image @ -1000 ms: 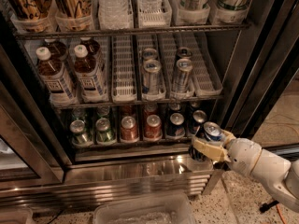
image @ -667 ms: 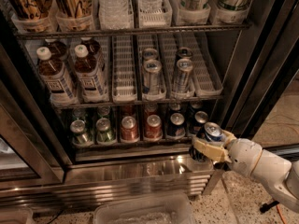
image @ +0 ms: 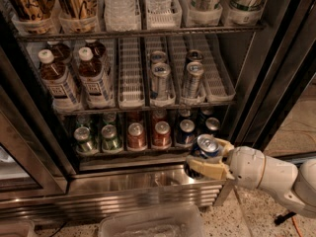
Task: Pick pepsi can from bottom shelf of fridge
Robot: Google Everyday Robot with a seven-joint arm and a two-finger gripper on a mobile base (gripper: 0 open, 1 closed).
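The fridge (image: 276, 58) stands open with wire racks and a ribbed steel base (image: 138, 191). The bottom shelf (image: 123, 153) holds lanes of short green, red and dark cans. My gripper (image: 210, 158) comes in from the right on a white arm and is shut on the pepsi can (image: 203, 153), a dark can with a shiny silver top. The can is held in front of the shelf's right end, over the steel base and clear of the rack. Another dark can (image: 186, 131) stands in the lane just left of it.
Green cans (image: 111, 137) and red cans (image: 137, 135) fill the left lanes. The rack above holds tall silver cans (image: 160, 80) and brown bottles (image: 57, 80). A clear plastic bin (image: 153, 223) sits on the floor below. The black door frame (image: 247, 107) stands right of the gripper.
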